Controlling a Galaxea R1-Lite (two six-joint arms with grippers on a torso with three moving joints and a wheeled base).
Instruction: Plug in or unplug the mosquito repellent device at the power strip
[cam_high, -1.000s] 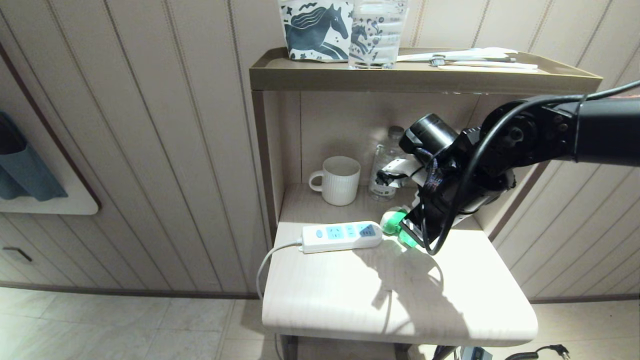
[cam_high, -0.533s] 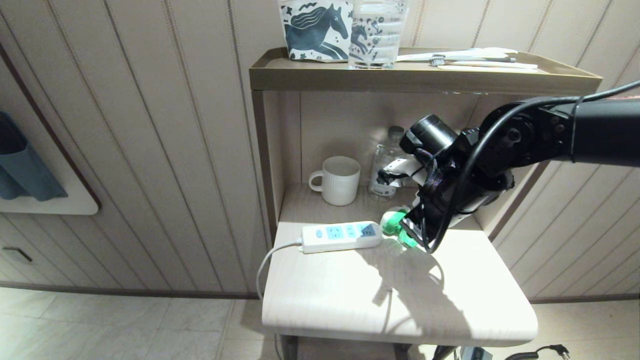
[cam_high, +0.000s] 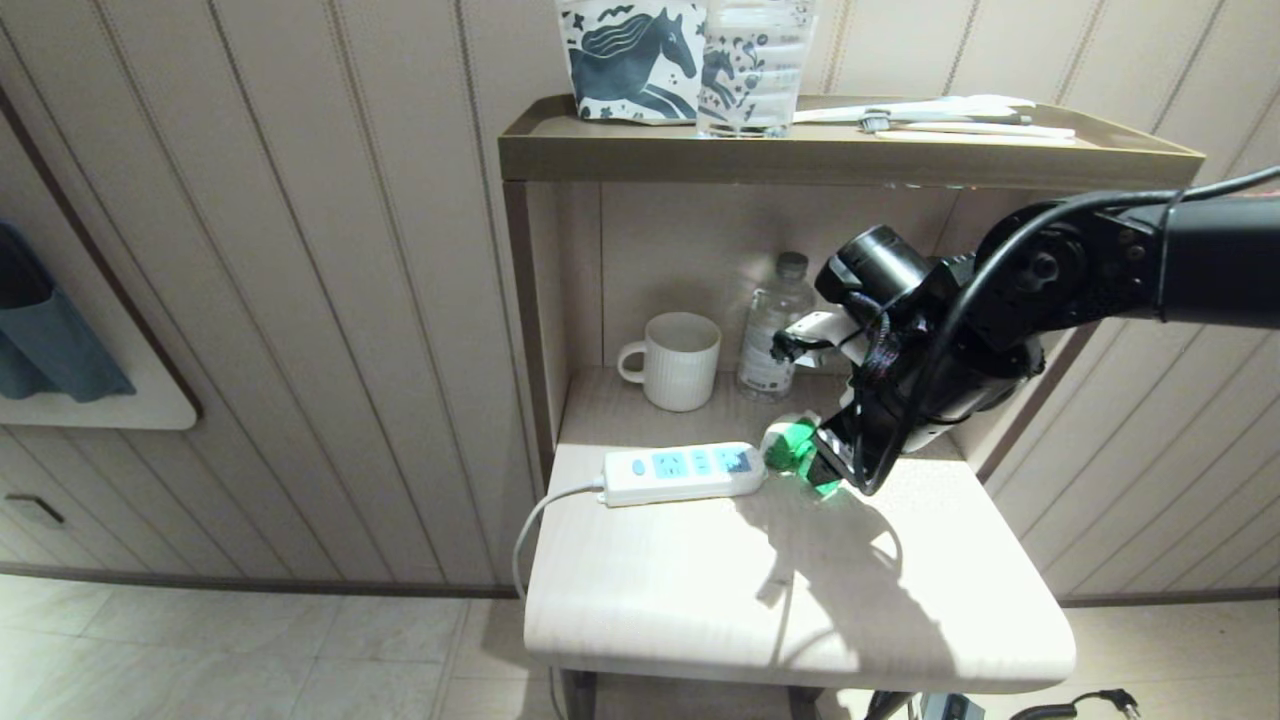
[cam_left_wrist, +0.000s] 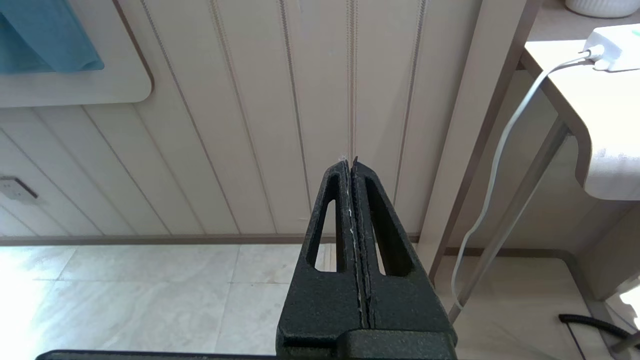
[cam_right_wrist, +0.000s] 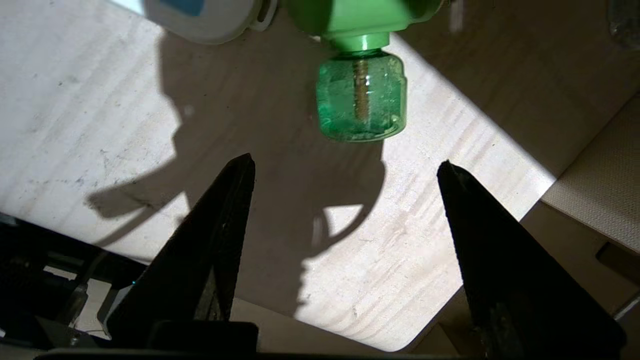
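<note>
My right end effector (cam_right_wrist: 345, 167) is hanging released, just short of the translucent green repellent bottle with white-green plug head (cam_high: 790, 446), lying mid-frame beside the long white power strip (cam_high: 683, 472) on the pale tabletop (cam_high: 780, 600).

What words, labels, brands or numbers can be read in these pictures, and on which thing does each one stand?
No text can be read in any view.
Water bottle: a label with dark marks near its base, too small to read.
Power strip: light-blue socket faces and a round button, no legible print.
Horse-pattern bag: pictures only, no words visible.
Clear container beside it: faint printed lines, too blurred to read.
Mosquito repellent device: no print visible.
</note>
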